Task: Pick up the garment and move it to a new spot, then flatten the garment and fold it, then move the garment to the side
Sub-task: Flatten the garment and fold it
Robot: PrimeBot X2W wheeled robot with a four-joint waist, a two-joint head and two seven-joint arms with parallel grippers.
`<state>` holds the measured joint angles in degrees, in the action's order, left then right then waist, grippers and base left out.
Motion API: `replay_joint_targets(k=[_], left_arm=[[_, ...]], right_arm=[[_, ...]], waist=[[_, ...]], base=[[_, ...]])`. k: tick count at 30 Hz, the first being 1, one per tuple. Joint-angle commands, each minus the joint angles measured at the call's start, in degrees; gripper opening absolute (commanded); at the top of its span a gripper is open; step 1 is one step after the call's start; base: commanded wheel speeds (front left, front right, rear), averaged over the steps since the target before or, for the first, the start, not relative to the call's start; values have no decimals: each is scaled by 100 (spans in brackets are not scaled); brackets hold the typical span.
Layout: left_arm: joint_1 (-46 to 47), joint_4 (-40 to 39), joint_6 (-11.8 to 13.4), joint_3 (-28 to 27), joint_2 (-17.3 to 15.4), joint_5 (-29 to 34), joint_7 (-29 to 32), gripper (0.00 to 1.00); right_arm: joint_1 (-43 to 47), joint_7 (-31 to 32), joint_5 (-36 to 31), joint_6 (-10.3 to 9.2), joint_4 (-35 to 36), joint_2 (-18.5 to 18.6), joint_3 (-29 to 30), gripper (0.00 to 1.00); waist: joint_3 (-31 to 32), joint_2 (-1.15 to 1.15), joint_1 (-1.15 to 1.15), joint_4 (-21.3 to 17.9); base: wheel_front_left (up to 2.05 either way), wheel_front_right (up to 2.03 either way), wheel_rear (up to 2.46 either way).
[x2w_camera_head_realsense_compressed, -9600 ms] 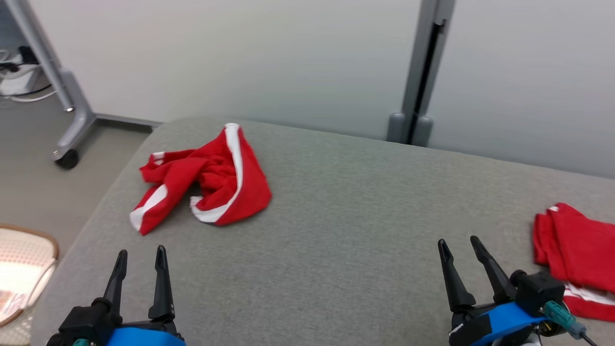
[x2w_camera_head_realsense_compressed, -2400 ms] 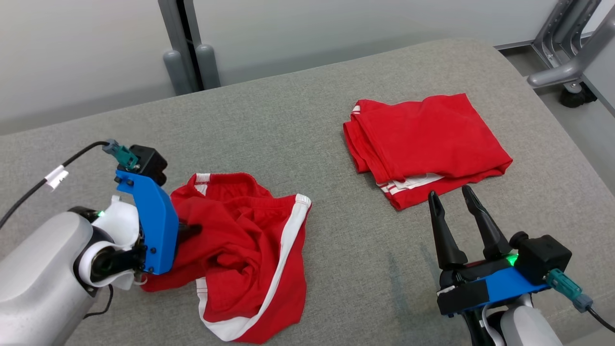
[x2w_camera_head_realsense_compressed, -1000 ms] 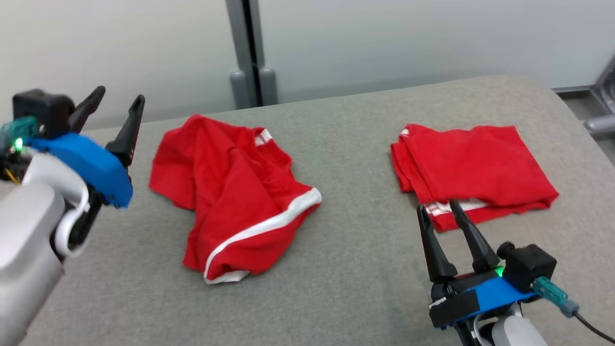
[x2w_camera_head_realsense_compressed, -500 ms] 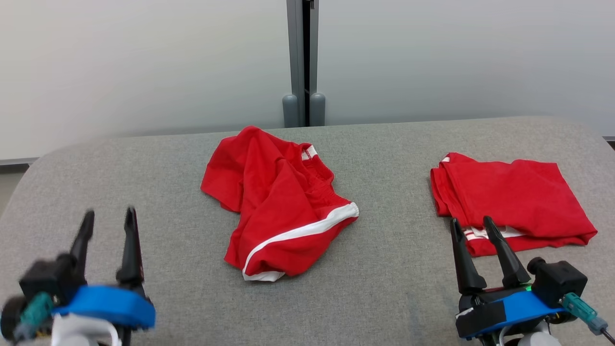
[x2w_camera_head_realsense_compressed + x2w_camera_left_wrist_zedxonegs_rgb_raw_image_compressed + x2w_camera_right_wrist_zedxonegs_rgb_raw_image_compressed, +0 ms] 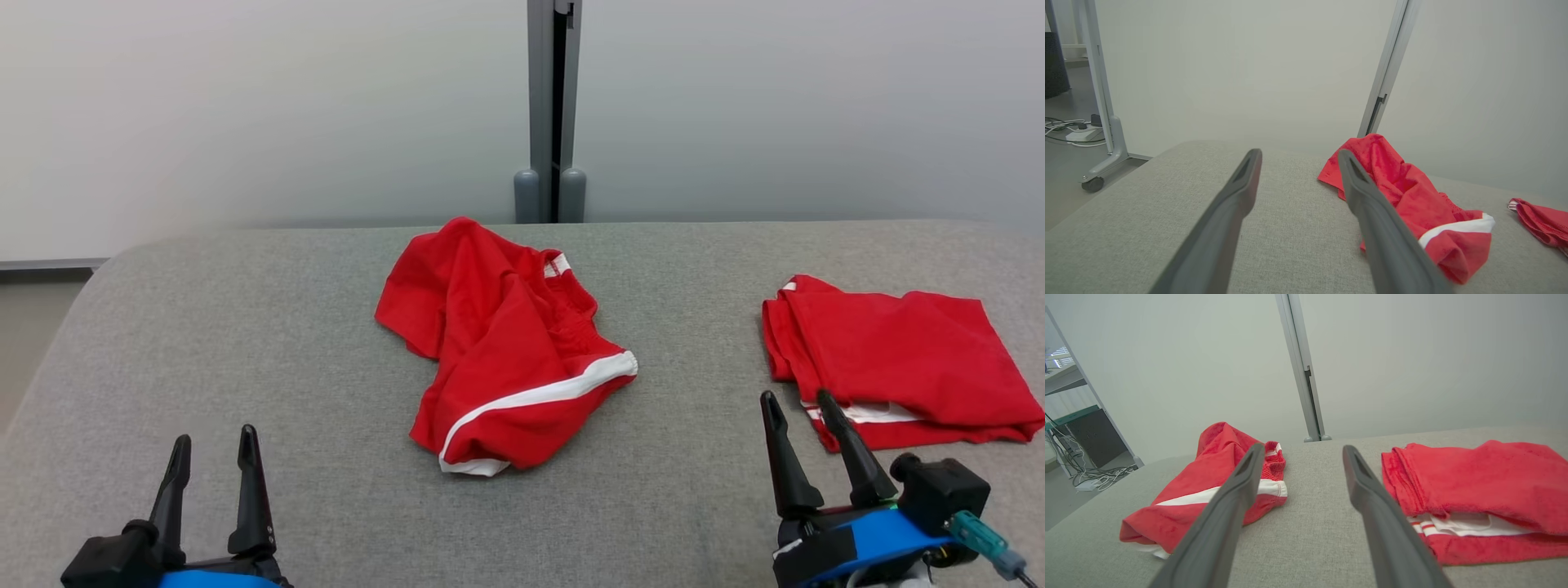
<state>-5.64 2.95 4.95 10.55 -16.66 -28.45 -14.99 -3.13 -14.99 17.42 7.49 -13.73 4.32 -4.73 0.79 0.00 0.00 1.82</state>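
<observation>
A crumpled red garment (image 5: 502, 359) with a white stripe lies in a heap at the middle of the grey padded table (image 5: 245, 343). It also shows in the left wrist view as the garment (image 5: 1412, 204) and in the right wrist view as the garment (image 5: 1208, 498). My left gripper (image 5: 212, 445) rests at the lower left, open and empty, well short of the heap. My right gripper (image 5: 796, 408) sits at the lower right, open and empty, its fingertips close to a folded red garment (image 5: 898, 367).
The folded red garment (image 5: 1474, 490) lies at the table's right side. A grey upright post (image 5: 553, 114) stands behind the table against a pale wall. A wheeled frame leg (image 5: 1102, 122) and floor cables (image 5: 1069, 130) are off the table's left end.
The head camera has turned back to face the table squarely. My left gripper, which let go of the crumpled garment, has come down to rest at the lower left. The garment lies still.
</observation>
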Motion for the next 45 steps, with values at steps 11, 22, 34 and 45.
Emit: replay_joint_targets(k=[11,22,34,45], left_arm=[[258,440,-643,-222,653,504,-26,100],[601,760,-944,-569,975,799,-26,100],[672,873,-1093,-1006,1128,1003,-26,100],[436,958,-1178,-1118,1145,1143,-26,100]], right_arm=[[-1829,1566,573,1,-1475,185,-352,100],[-3900,3700,838,2,-4253,488,114,100],[-4383,4462,980,2,-5460,278,217,0],[-3637,3838,1621,2,-4148,396,-667,0]], waist=[[-316,0,0,656],[-705,0,0,1423],[-749,0,0,1653],[-286,0,0,1054]], base=[[0,0,0],[0,0,0],[0,0,0],[0,0,0]])
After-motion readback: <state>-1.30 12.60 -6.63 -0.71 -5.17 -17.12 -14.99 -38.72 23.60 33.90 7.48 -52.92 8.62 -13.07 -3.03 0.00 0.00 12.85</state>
